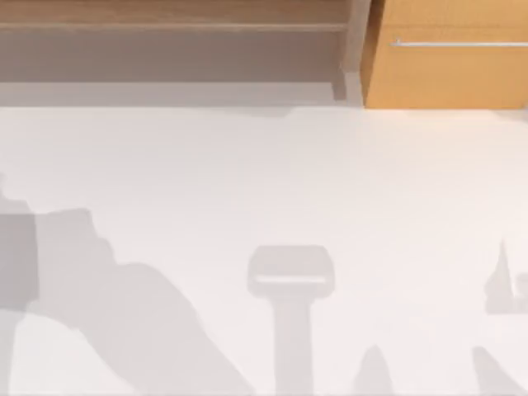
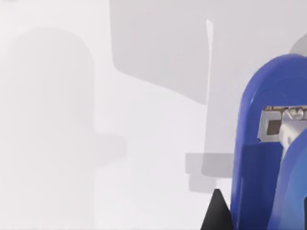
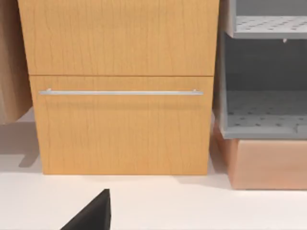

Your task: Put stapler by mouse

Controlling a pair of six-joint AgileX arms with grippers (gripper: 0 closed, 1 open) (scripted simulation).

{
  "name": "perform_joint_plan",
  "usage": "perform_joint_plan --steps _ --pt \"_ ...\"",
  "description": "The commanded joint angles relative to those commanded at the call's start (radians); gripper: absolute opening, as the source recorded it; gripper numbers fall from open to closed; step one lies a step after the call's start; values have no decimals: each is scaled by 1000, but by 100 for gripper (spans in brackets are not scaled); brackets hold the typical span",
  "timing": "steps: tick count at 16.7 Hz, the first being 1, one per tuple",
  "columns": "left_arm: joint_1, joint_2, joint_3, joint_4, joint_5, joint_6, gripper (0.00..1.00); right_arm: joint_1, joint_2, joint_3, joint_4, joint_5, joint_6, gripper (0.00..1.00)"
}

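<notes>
White table (image 1: 247, 165) takes up most of the top view, bare surface with grey shadows (image 1: 148, 313) across its near half, 1 of them a boxy shape on a stalk near the middle. At the far edge you see a wood cabinet (image 1: 445, 74) on the right side with a thin metal handle (image 1: 458, 43) running across it, and a low wood shelf (image 1: 165, 25) stretching along the left side.

Right wrist view faces that cabinet head on: 2 wood fronts stacked, the handle on the lower 1. A grey rack (image 3: 264, 110) with perforated trays stands just beside the cabinet, sitting on a wood block (image 3: 268, 163). The right gripper (image 3: 93, 215) shows as 1 black wedge over the table in front of the cabinet; you cannot tell whether it is spread or pressed together.

Left wrist view looks down at the table with soft shadows on it. The stapler (image 2: 261, 86) sits very close to that camera: blue, rounded end pointing away, a small metal part set in its body. The left gripper (image 2: 261, 218) is pinching it: 1 black fingertip (image 2: 217, 215) lies against the stapler's side, and a dark sliver shows on its other side. So the stapler is in the left gripper's grip, above the white table.
</notes>
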Motion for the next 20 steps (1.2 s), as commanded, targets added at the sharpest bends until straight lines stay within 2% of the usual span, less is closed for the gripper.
perform_joint_plan --steps 5,14,20 --pt "0 -2 -5 26 -9 -3 0 0 0 0 0 0 0 100" --pt "-5 38 -46 88 97 -13 0 0 0 0 0 0 0 100" --pt "-5 52 -59 92 103 -14 0 0 0 0 0 0 0 100"
